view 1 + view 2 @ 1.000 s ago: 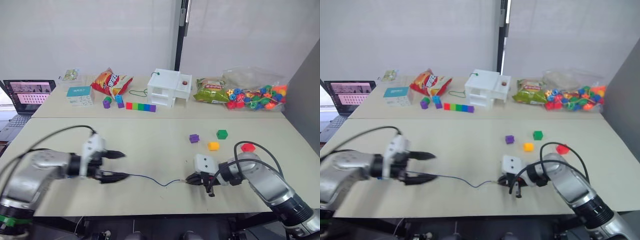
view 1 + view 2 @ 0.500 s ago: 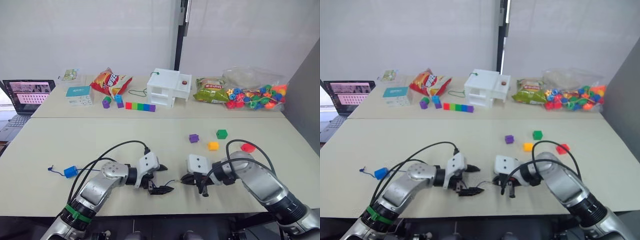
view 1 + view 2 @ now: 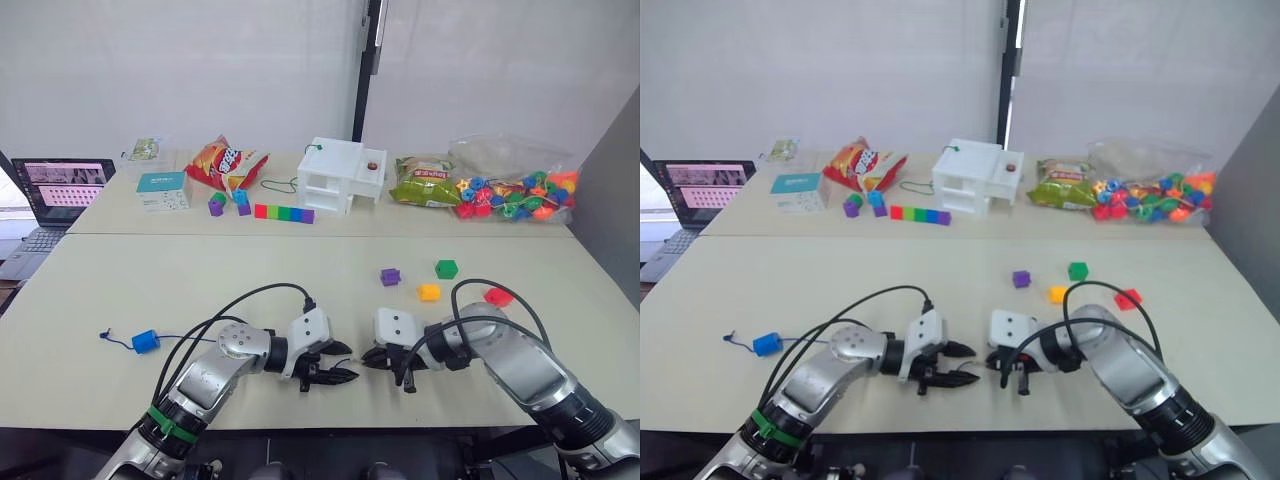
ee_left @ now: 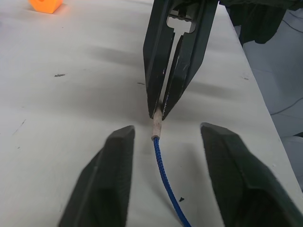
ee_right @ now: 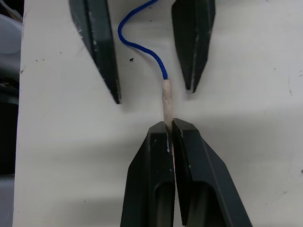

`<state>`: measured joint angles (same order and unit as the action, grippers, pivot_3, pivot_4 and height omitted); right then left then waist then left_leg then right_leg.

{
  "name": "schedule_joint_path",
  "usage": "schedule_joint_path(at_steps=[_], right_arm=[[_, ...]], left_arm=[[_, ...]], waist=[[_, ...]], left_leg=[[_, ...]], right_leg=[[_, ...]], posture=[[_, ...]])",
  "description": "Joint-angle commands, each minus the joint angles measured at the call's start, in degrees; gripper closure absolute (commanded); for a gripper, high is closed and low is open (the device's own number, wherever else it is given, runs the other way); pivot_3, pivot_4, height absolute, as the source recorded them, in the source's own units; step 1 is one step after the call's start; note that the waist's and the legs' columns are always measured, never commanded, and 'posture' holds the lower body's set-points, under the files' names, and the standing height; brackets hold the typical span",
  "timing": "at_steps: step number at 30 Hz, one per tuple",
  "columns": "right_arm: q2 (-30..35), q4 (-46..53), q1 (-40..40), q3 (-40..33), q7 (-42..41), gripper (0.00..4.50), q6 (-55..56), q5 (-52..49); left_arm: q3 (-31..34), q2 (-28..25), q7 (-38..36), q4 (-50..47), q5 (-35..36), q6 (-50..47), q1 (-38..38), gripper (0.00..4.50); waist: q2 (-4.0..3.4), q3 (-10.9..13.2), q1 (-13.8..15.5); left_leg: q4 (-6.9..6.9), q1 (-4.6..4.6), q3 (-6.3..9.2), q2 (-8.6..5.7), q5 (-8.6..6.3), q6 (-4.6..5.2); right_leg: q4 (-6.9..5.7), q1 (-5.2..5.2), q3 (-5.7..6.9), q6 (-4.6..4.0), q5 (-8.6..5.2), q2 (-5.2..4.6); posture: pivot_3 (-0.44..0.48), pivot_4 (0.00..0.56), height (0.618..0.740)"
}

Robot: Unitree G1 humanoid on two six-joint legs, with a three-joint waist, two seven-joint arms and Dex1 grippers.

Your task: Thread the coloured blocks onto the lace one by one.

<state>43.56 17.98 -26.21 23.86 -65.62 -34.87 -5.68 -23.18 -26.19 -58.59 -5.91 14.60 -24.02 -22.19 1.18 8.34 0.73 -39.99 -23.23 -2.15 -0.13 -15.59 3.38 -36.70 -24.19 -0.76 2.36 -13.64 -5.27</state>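
Right gripper [image 5: 169,126] clamped on pale tip of lace [image 5: 166,99]; left gripper [image 4: 163,142] spread wide around cord just behind. Blue block [image 3: 146,341] already on, far along lace. Next, probably: regrip, fetch yellow-orange block [image 3: 428,292].

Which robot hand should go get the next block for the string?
Probably the right gripper, once the left one, still open, takes the lace. The right gripper is shut on the lace tip. The yellow-orange block lies nearer the right arm.

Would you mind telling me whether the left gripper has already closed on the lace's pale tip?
No, the left gripper is open, its fingers on either side of the lace, while the right gripper pinches the pale tip.
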Motion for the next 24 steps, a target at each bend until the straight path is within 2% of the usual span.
schedule_joint_path(at_steps=[1, 3, 4, 20, 24], right_arm=[[0.62, 0.84, -0.71, -0.77, -0.19, 4.5, 0.58, -0.04], [0.67, 0.91, -0.63, -0.62, -0.37, 4.5, 0.6, 0.03], [0.68, 0.89, -0.6, -0.48, -0.48, 4.5, 0.68, 0.1], [1.01, 0.35, -0.3, 0.24, -0.72, 4.5, 1.28, 0.64], [0.97, 0.44, -0.42, 0.23, -0.63, 4.5, 1.16, 0.66]], left_arm=[[0.71, 0.39, -0.12, -2.02, 0.36, 0.0, -0.38, 3.71], [0.74, 0.53, 0.13, -2.05, 0.27, 0.02, -0.38, 4.42], [0.83, 0.7, 0.32, -1.98, 0.29, -0.02, -0.45, 4.49], [1.29, 0.31, -0.45, -2.6, 0.66, -0.69, -0.21, 4.49], [2.04, 0.69, 1.19, -2.35, 0.37, -1.49, -0.5, 4.49]], waist=[[0.0, 0.0, 0.03], [0.0, 0.0, 0.0], [0.0, 0.0, 0.0], [0.0, 0.0, -0.01], [0.0, 0.0, 0.0]], left_leg=[[0.0, 0.0, 0.0, 0.0, 0.0, 0.0], [-0.01, 0.0, 0.0, -0.01, 0.0, 0.0], [0.0, 0.0, 0.0, 0.0, 0.0, 0.0], [0.0, 0.0, 0.0, 0.0, 0.0, 0.0], [0.0, 0.0, 0.01, 0.0, 0.0, 0.0]], right_leg=[[0.0, 0.01, 0.0, 0.0, 0.0, -0.01], [0.01, 0.01, 0.0, 0.0, 0.0, -0.01], [0.01, 0.0, 0.0, 0.0, 0.0, -0.01], [0.01, 0.0, 0.0, 0.0, 0.0, 0.0], [0.01, 0.01, 0.0, 0.0, 0.0, -0.01]], posture=[[0.0, 0.15, 0.74], [0.0, 0.15, 0.74], [0.0, 0.15, 0.74], [0.0, 0.15, 0.74], [0.0, 0.15, 0.74]])
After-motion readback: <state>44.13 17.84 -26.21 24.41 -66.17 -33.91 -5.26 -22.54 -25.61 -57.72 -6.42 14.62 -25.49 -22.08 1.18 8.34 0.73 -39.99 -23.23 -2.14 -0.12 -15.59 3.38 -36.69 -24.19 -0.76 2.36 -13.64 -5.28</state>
